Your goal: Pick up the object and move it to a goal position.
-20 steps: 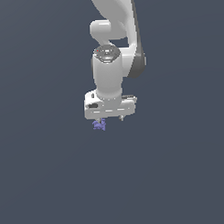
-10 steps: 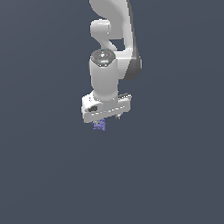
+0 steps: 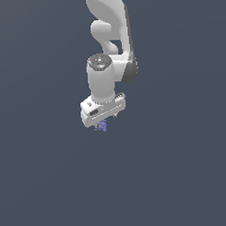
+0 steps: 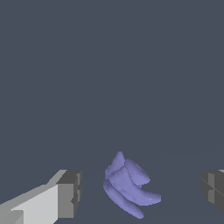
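Observation:
The object (image 4: 127, 186) is a small periwinkle-purple, knobbly cluster of curved lobes lying on the dark grey floor. In the wrist view it sits between my two fingers, apart from both pads (image 4: 70, 194). My gripper (image 4: 140, 194) is open around it. In the exterior view the object (image 3: 102, 126) peeks out just under the white gripper (image 3: 104, 120), partly hidden by the hand. The white arm reaches down from above.
A flat dark grey floor (image 3: 181, 177) fills both views. No other objects, walls or edges show. No goal marker is visible.
The arm's wrist has shifted slightly toward the exterior view's left and lowered a little over the object. The object has not moved.

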Motion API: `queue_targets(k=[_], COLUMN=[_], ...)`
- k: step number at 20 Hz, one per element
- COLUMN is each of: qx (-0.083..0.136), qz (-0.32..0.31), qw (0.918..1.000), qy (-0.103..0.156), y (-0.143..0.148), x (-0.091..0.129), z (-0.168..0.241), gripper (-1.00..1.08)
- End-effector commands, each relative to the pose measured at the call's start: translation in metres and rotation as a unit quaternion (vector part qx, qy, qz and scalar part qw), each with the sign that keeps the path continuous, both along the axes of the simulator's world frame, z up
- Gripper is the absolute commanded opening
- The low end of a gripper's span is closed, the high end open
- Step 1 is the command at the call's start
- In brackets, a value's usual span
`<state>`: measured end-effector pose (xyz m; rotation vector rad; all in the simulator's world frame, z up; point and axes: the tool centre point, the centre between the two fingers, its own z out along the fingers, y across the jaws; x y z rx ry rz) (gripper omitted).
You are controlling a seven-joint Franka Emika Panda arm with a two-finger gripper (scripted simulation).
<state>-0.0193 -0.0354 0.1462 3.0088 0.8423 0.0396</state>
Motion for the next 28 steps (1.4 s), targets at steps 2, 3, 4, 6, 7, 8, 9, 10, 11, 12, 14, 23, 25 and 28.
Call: queue_targets(k=[2, 3, 4, 6, 7, 8, 9, 10, 11, 12, 14, 23, 25, 28], qx=[-0.001, -0.002, -0.002, -0.002, -0.003, -0.003, -0.003, -0.003, -0.003, -0.003, -0.004, -0.004, -0.003, -0.003], qz=[0.044, 0.056, 0.068, 0.093, 0.105, 0.118, 0.13, 0.142, 0.154, 0.167, 0.191, 0.299, 0.322, 0.351], qw=[0.999, 0.9984, 0.9976, 0.9956, 0.9944, 0.993, 0.9915, 0.9898, 0.988, 0.986, 0.9816, 0.9542, 0.9467, 0.9362], qy=[0.002, 0.003, 0.003, 0.004, 0.005, 0.006, 0.006, 0.007, 0.007, 0.008, 0.009, 0.013, 0.013, 0.014], y=[-0.005, -0.006, -0.007, -0.01, -0.011, -0.012, -0.013, -0.015, -0.016, -0.017, -0.019, -0.029, -0.031, -0.033], x=[-0.005, -0.006, -0.008, -0.01, -0.012, -0.013, -0.015, -0.016, -0.018, -0.019, -0.022, -0.036, -0.039, -0.043], z=[-0.006, -0.007, -0.009, -0.012, -0.014, -0.015, -0.017, -0.018, -0.02, -0.021, -0.024, -0.037, -0.04, -0.044], gripper=[1.0, 1.0, 1.0, 1.0, 1.0, 1.0, 1.0, 1.0, 1.0, 1.0, 1.0, 1.0, 1.0, 1.0])
